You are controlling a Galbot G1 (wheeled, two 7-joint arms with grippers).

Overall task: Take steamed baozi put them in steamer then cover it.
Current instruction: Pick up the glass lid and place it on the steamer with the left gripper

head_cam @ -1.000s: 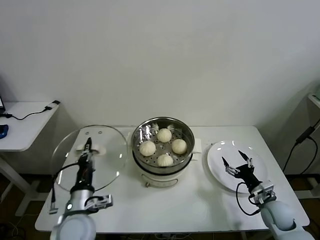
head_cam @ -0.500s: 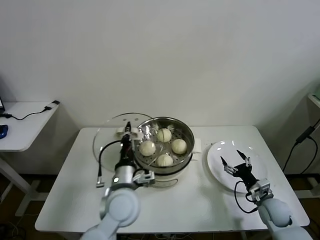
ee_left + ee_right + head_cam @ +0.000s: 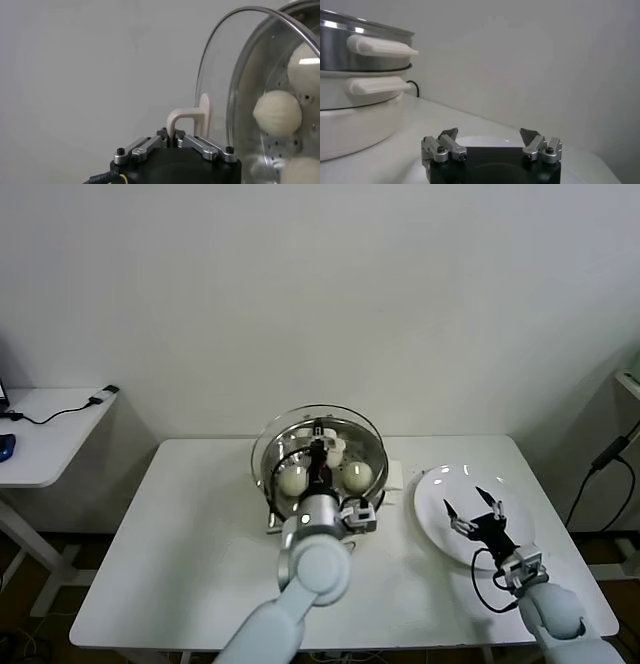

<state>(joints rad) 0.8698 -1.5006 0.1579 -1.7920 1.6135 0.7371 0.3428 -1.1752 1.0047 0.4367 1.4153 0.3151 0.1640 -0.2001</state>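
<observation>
buns, small, round and cream-white (image 3: 292, 479), sit in the round shiny stainless-steel steamer basket (image 3: 371, 489), which rests on a white electric pot base near the centre of the white worktop (image 3: 180, 564). in the head view i can count three buns for sure, at about nine, twelve and three o'clock within the basket; the arm hides the six o'clock part, so a fourth cannot be confirmed. the left wrist view shows three buns through the glass as well.

one round clear glass lid with a metal rim (image 3: 270, 442) is held over the basket, tilted, its edge roughly lined up with the basket's rim. whether it touches the rim i cannot tell. the left gripper (image 3: 319, 456) has its jaws clamped on the lid's white oblong handle (image 3: 191, 115), the grip seen closely in the left wrist view.

one flat white plate (image 3: 437, 519) lies at three o'clock from the steamer, near but apart. the right gripper (image 3: 475, 510) hovers over this plate, jaws spread wide and holding nothing.
</observation>
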